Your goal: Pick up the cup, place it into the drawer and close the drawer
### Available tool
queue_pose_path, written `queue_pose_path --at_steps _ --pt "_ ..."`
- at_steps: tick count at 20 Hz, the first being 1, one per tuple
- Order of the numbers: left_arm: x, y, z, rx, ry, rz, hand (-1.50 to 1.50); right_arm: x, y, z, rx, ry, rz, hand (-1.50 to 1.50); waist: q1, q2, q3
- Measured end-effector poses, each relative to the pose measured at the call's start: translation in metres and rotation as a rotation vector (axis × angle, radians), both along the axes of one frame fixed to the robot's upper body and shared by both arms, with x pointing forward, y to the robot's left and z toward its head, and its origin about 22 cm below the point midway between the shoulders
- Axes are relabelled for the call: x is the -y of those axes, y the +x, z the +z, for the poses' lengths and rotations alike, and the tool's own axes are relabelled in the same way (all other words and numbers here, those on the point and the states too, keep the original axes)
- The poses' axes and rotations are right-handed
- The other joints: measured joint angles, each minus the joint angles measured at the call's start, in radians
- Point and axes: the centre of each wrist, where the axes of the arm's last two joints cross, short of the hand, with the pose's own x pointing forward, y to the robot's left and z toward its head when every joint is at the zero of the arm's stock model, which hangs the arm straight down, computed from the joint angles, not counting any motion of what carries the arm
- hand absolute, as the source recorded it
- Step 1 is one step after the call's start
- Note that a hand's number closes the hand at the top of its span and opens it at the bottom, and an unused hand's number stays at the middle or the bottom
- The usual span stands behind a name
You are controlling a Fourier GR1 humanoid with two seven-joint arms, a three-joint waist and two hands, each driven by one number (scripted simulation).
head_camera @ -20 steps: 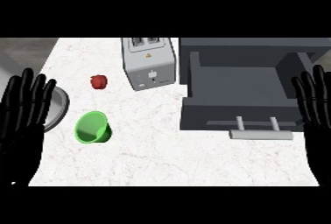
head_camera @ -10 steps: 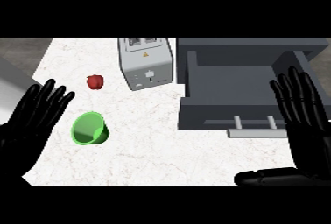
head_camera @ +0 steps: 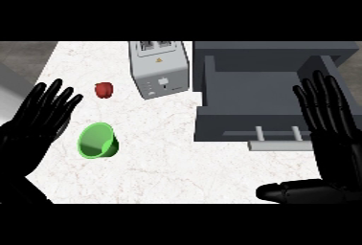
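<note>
- The left hand point(head_camera: 35, 127) and right hand point(head_camera: 331, 134) are seen with fingers spread; nothing is held.
- The green cup point(head_camera: 97, 140) is found ungrasped on the surface point(head_camera: 176, 167), just beside the left hand.
- The drawer point(head_camera: 262, 95) is seen open, without the cup; every step is judged outstanding.

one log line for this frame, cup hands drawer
cup: on counter, unheld | left hand: open, left of cup | right hand: open, at drawer's right side | drawer: open, cup not inside

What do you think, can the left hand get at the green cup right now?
Probably yes: the left hand is open right beside the green cup, with only bare counter between them, and nothing lies on top of it.
</note>
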Motion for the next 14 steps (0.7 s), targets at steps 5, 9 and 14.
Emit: queue_pose_path --at_steps 5,9,14 --pt "0.008 0.009 -0.002 -0.017 0.007 0.01 -1.5 0.001 0.007 0.005 0.001 0.01 0.0 -1.5 0.0 0.0 0.0" --pt "0.006 -0.001 -0.01 -0.04 0.015 0.018 -1.5 0.01 0.008 0.003 0.005 0.009 0.005 -1.5 0.001 0.0 0.0" --pt "-0.001 -0.001 -0.018 -0.064 0.032 0.041 -1.5 0.007 0.007 -0.003 0.007 0.004 -0.003 -1.5 0.001 0.0 0.0"
